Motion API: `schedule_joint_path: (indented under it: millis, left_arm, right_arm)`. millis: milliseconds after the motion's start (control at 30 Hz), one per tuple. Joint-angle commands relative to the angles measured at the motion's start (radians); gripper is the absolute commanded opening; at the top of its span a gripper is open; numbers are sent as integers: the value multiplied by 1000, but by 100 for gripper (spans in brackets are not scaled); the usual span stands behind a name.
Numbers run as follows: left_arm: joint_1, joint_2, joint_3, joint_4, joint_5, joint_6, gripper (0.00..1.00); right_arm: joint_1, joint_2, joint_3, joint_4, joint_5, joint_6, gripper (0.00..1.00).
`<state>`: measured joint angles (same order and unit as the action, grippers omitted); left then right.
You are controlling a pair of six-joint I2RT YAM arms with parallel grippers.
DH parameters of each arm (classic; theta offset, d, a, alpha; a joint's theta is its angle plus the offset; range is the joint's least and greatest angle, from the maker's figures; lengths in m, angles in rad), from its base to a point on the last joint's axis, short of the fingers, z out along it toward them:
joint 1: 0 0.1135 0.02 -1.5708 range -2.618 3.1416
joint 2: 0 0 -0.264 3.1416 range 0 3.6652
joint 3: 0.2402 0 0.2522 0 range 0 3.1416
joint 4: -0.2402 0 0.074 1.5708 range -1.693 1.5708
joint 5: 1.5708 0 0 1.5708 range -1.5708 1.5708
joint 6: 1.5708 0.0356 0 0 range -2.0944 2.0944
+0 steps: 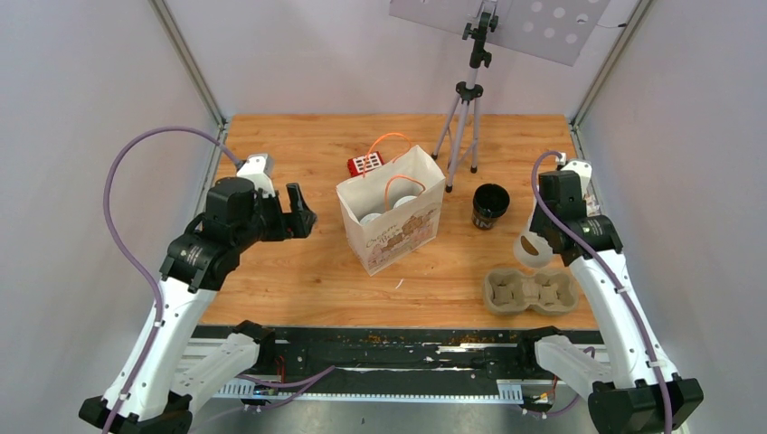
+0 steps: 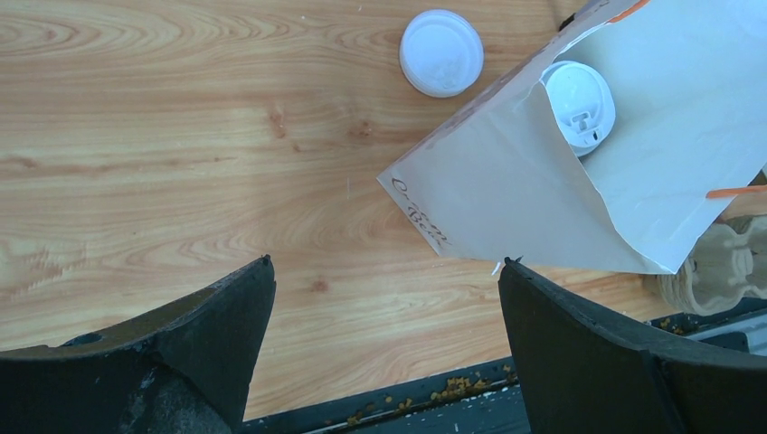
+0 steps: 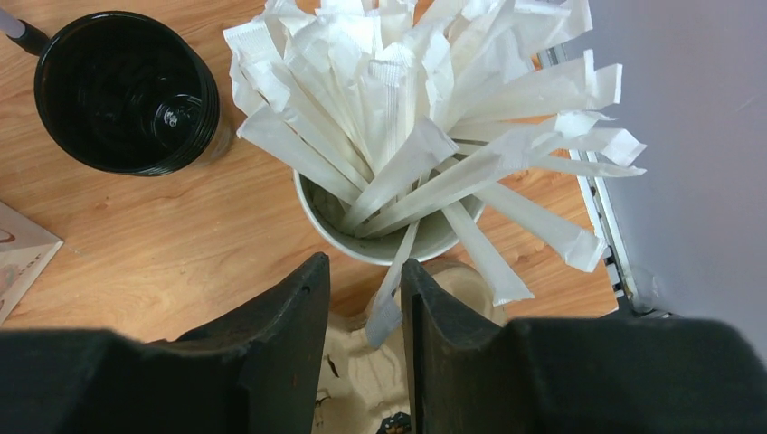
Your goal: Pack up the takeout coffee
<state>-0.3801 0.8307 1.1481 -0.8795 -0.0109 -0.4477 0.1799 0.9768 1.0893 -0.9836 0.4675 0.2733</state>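
Note:
Two takeout coffees stand inside the open white paper bag (image 1: 391, 237); only their white lids (image 1: 373, 218) (image 1: 404, 201) show. The left wrist view shows one lid in the bag (image 2: 579, 104) and another white lid (image 2: 441, 52) on the wood beside the bag. A black cup (image 1: 490, 205) stands lidless right of the bag, dark inside (image 3: 122, 90). My left gripper (image 1: 303, 217) (image 2: 387, 262) is wide open and empty, left of the bag. My right gripper (image 1: 541, 237) (image 3: 362, 262) is narrowly open over the white straw cup (image 3: 389, 231); one wrapped straw (image 3: 387, 307) hangs between its jaws.
The grey-brown cup tray (image 1: 531, 291) lies near the front right edge, under my right gripper (image 3: 371, 380). A small red object (image 1: 365, 164) sits behind the bag. A tripod (image 1: 466, 117) stands at the back. Walls close in on both sides.

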Motion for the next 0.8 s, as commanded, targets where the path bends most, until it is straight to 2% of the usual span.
schedule_joint_path:
  millis: [0, 167, 333, 767]
  left_arm:
    - [-2, 19, 14, -12, 3, 17, 100]
    - [-2, 31, 44, -39, 18, 41, 100]
    - [-3, 13, 38, -9, 13, 32, 100]
    - [-2, 30, 86, 9, -22, 26, 100]
  right_arm:
    - [-5, 12, -11, 103, 51, -75, 30]
    - [-5, -5, 44, 41, 85, -111, 12]
    - [-5, -18, 169, -71, 73, -140, 2]
    - [-5, 81, 710, -360, -58, -117, 0]
